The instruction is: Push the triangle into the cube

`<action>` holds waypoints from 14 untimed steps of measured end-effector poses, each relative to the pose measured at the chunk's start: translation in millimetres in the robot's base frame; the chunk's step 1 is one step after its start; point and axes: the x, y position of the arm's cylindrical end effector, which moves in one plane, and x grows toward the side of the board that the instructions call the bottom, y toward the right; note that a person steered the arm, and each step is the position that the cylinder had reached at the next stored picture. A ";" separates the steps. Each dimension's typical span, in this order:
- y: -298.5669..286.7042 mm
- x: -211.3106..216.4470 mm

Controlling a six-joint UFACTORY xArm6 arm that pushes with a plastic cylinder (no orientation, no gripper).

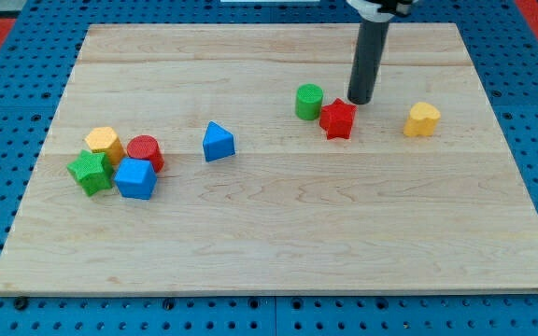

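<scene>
The blue triangle (pixel 218 142) lies left of the board's middle, on its own. The blue cube (pixel 135 178) sits further to the view's left, in a cluster with other blocks. A gap separates the triangle from the cube. My tip (pixel 360 100) rests on the board at the upper right, just above and touching or nearly touching the red star (pixel 338 119). It is far to the right of the triangle.
A green cylinder (pixel 309 101) stands left of the red star. A yellow block (pixel 422 119) sits at the right. Around the cube are a yellow hexagon (pixel 105 142), a red cylinder (pixel 145 151) and a green star (pixel 90 172). The wooden board (pixel 278 243) lies on blue pegboard.
</scene>
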 end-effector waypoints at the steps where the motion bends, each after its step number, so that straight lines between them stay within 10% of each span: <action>1: -32.1 32.6; 5: -277.2 83.1; 14: -325.7 33.2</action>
